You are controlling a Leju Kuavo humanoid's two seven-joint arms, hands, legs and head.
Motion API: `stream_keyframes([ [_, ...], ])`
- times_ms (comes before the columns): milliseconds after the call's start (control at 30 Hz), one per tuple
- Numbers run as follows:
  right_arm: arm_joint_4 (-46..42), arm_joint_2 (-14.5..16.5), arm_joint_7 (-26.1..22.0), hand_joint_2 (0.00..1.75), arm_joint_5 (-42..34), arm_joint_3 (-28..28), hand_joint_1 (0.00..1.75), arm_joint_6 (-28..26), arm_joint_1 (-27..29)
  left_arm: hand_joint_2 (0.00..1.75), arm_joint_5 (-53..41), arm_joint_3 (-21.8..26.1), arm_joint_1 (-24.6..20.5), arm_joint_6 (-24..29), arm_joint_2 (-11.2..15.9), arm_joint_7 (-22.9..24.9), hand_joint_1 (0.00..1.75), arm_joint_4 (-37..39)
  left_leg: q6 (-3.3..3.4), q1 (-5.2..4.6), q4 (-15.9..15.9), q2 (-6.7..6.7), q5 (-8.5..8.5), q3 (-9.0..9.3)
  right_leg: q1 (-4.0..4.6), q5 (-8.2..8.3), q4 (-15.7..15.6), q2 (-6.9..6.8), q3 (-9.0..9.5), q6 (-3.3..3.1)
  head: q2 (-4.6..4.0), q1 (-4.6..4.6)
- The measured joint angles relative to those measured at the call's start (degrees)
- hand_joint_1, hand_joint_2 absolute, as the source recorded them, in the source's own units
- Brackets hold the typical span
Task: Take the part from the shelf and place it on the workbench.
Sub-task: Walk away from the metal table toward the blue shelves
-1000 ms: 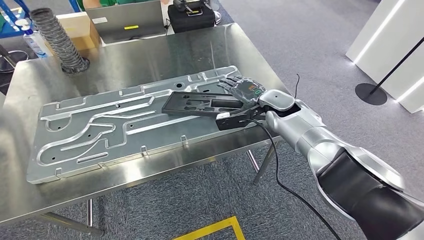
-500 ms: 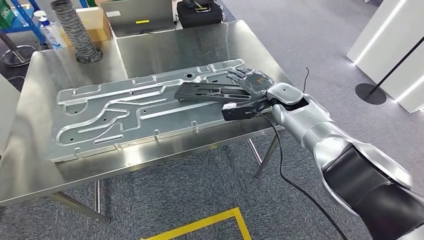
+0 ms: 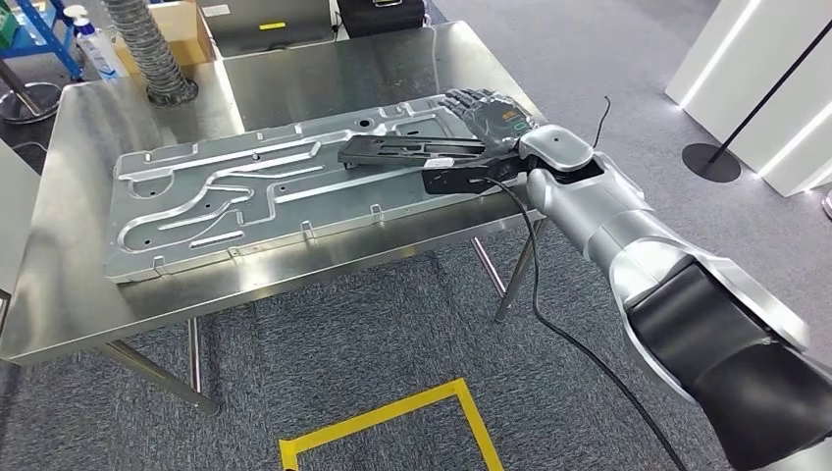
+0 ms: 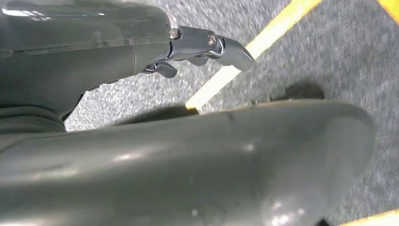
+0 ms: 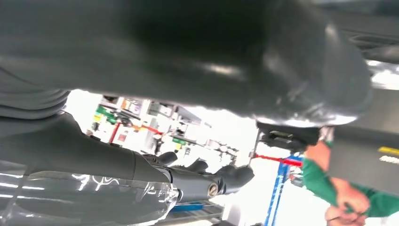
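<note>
1. A ribbed hose [image 3: 147, 49] and a blue-capped bottle [image 3: 98, 47] are seen at the far left corner of the workbench [image 3: 59, 285]; well apart from the work, no conflict expected.
2. A large stamped metal panel [image 3: 226, 206] is laid across the bench top.
3. The black part [image 3: 407, 149] is positioned over the panel's right end, roughly level; whether it is fully seated or just above cannot be told.
4. The part's right end is at the right hand [image 3: 488, 113], fingers extended.
5. Step in hand is judged as set-down. The part should be lowered flat, kept inside the bench edge, and released only once it is supported along its length.
6. The wrist cable [image 3: 535, 255] should be kept off the bench corner.
7. The left hand [image 4: 207, 49] is seen hanging over the floor by a yellow line [image 4: 244, 52], fingers extended, nothing held.
</note>
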Motion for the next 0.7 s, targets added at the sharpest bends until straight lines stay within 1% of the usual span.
stream_keyframes([
  [33, 0.04, 0.0, -0.05, 0.0, 0.08, -0.15, 0.0, -0.08, -0.11, 0.0, -0.03, -0.02, -0.01, 0.01, 0.0, -0.15, 0.0, 0.0, -0.38, -0.03, 0.59, -0.02, -0.88, -0.3, -0.22, 0.62, -0.44, -0.05, -0.17, -0.28, 0.0, -0.01],
  [67, 0.07, -0.02, -0.13, 0.0, 0.15, -0.27, 0.0, -0.25, -0.17, 0.0, -0.05, -0.03, -0.02, 0.01, 0.01, -0.26, 0.0, 0.0, -0.78, 0.0, 2.35, -0.06, -2.82, -0.93, -0.47, 1.26, -0.85, -0.1, -0.43, -0.48, 0.0, 0.0],
  [100, 0.08, -0.11, -0.23, 0.0, 0.21, -0.36, 0.0, -0.45, -0.2, 0.0, -0.06, -0.04, -0.03, 0.01, 0.01, -0.34, 0.0, 0.0, -1.17, 0.2, 5.26, -0.09, -5.39, -1.81, -0.54, 1.81, -0.97, -0.15, -0.88, -0.6, 0.0, 0.0],
  [133, 0.09, -0.26, -0.32, 0.0, 0.27, -0.44, 0.0, -0.7, -0.2, 0.0, -0.05, -0.05, -0.05, 0.01, 0.01, -0.39, 0.0, 0.0, -1.53, 0.38, 9.04, -0.08, -7.99, -2.9, -0.6, 2.3, -0.97, -0.15, -1.44, -0.69, 0.0, 0.0],
  [167, 0.1, -0.5, -0.36, 0.0, 0.4, -0.52, 0.0, -1.02, -0.12, 0.0, -0.04, -0.06, -0.06, 0.03, 0.01, -0.43, 0.0, 0.0, -1.84, 0.59, 12.71, -0.07, -9.76, -3.83, -0.64, 2.78, -0.92, -0.15, -2.06, -0.64, 0.0, 0.01],
  [200, 0.11, -0.8, -0.37, 0.0, 0.62, -0.56, 0.0, -1.3, 0.02, 0.0, -0.03, -0.06, -0.06, 0.05, 0.02, -0.45, 0.0, 0.0, -2.08, 0.78, 15.07, -0.06, -10.3, -4.13, -0.71, 3.21, -0.86, -0.15, -2.67, -0.53, 0.0, 0.01],
  [233, 0.1, -1.09, -0.31, 0.0, 0.91, -0.58, 0.0, -1.63, 0.2, 0.0, 0.01, -0.06, -0.06, 0.1, 0.02, -0.46, 0.0, 0.0, -2.27, 0.94, 15.54, -0.03, -9.82, -3.49, -0.8, 3.58, -0.76, -0.27, -3.24, -0.39, 0.0, 0.01],
  [267, 0.09, -1.39, -0.25, 0.0, 1.24, -0.58, 0.0, -2.02, 0.37, 0.0, 0.06, -0.06, -0.07, 0.17, 0.03, -0.47, 0.0, 0.0, -2.38, 1.06, 13.63, 0.05, -8.65, -1.65, -0.91, 3.85, -0.63, -0.4, -3.72, -0.23, 0.0, 0.01],
  [300, 0.07, -1.68, -0.18, 0.0, 1.55, -0.59, 0.0, -2.42, 0.48, 0.0, 0.14, -0.06, -0.12, 0.25, 0.03, -0.48, 0.0, 0.0, -2.42, 1.13, 9.91, 0.41, -7.43, 1.1, -1.01, 4.04, -0.46, -0.64, -4.07, -0.07, 0.0, 0.01],
  [333, 0.02, -2.03, -0.11, 0.0, 1.81, -0.63, 0.0, -2.86, 0.53, 0.0, 0.27, -0.06, -0.21, 0.33, 0.03, -0.48, 0.0, 0.0, -2.36, 0.95, 5.7, 1.04, -6.81, 3.91, -1.01, 4.17, -0.3, -0.93, -4.35, 0.13, 0.0, 0.01],
  [367, -0.03, -2.45, -0.08, 0.0, 2.02, -0.68, 0.0, -3.24, 0.55, 0.0, 0.4, -0.06, -0.32, 0.39, 0.03, -0.49, 0.0, -0.01, -2.0, 0.73, 2.31, 1.51, -6.41, 5.94, -1.01, 4.32, -0.18, -1.23, -4.54, 0.43, 0.0, 0.01],
  [400, -0.06, -2.79, -0.04, 0.0, 2.16, -0.73, 0.0, -3.46, 0.55, 0.0, 0.53, -0.06, -0.43, 0.43, 0.04, -0.5, 0.0, -0.01, -1.56, 0.48, 0.21, 1.83, -6.35, 7.0, -0.99, 4.47, -0.1, -1.63, -4.66, 0.75, 0.0, 0.01],
  [433, -0.08, -3.07, -0.01, 0.0, 2.26, -0.76, 0.0, -3.56, 0.56, 0.0, 0.62, -0.05, -0.49, 0.46, 0.05, -0.5, 0.0, -0.01, -1.04, 0.22, -0.54, 1.75, -6.37, 7.09, -1.0, 4.67, -0.12, -2.03, -4.75, 1.12, 0.0, 0.0],
  [467, -0.08, -3.22, 0.02, 0.0, 2.33, -0.78, 0.0, -3.56, 0.57, 0.0, 0.66, -0.05, -0.49, 0.5, 0.09, -0.5, 0.0, -0.02, -0.43, 0.21, -0.75, 1.3, -6.0, 6.85, -1.05, 4.88, -0.16, -2.48, -4.77, 1.46, 0.0, 0.0],
  [500, -0.08, -3.24, 0.08, 0.0, 2.37, -0.81, 0.0, -3.56, 0.57, 0.0, 0.68, -0.04, -0.44, 0.54, 0.11, -0.49, 0.0, -0.01, 0.02, 0.29, -1.09, 0.92, -5.67, 6.81, -1.14, 4.76, -0.06, -2.68, -4.87, 1.73, 0.0, 0.0],
  [533, -0.09, -3.25, 0.17, 0.0, 2.42, -0.9, 0.0, -3.56, 0.56, 0.0, 0.68, -0.03, -0.42, 0.58, 0.15, -0.49, 0.0, -0.01, 0.46, 0.38, -1.43, 0.49, -5.27, 6.79, -1.22, 4.06, 0.62, -2.43, -5.23, 1.97, 0.0, 0.0],
  [567, -0.09, -3.14, 0.27, 0.0, 2.45, -1.0, 0.0, -3.56, 0.55, 0.0, 0.68, -0.02, -0.42, 0.61, 0.17, -0.49, 0.0, -0.01, 0.87, 0.49, -1.77, 0.13, -4.86, 6.75, -1.3, 2.66, 2.47, -1.87, -6.01, 2.13, 0.0, 0.01],
  [600, -0.06, -2.93, 0.38, 0.0, 2.48, -1.11, 0.0, -3.56, 0.59, 0.0, 0.68, -0.02, -0.44, 0.62, 0.17, -0.49, 0.0, 0.0, 1.13, 0.55, -1.93, -0.21, -4.54, 6.65, -1.43, 0.7, 5.51, -1.09, -7.31, 2.27, 0.0, 0.01],
  [633, 0.01, -2.62, 0.47, 0.0, 2.5, -1.2, 0.0, -3.56, 0.68, 0.0, 0.68, -0.02, -0.45, 0.62, 0.17, -0.49, 0.0, 0.0, 1.27, 0.54, -1.97, -0.63, -4.31, 6.4, -1.5, -1.37, 9.54, -0.39, -8.99, 2.38, 0.0, 0.01],
  [667, 0.1, -2.21, 0.54, 0.0, 2.52, -1.26, 0.0, -3.56, 0.84, 0.0, 0.68, -0.02, -0.42, 0.61, 0.17, -0.48, 0.0, 0.0, 1.32, 0.52, -1.92, -1.05, -4.14, 6.15, -1.56, -2.93, 13.39, -0.02, -10.56, 2.47, 0.0, 0.01],
  [700, 0.21, -1.81, 0.61, 0.0, 2.53, -1.32, 0.0, -3.58, 1.05, 0.0, 0.67, -0.02, -0.35, 0.61, 0.17, -0.47, 0.0, 0.0, 1.3, 0.51, -1.83, -1.52, -4.03, 5.94, -1.61, -3.58, 15.88, 0.14, -11.54, 2.52, 0.0, 0.01],
])
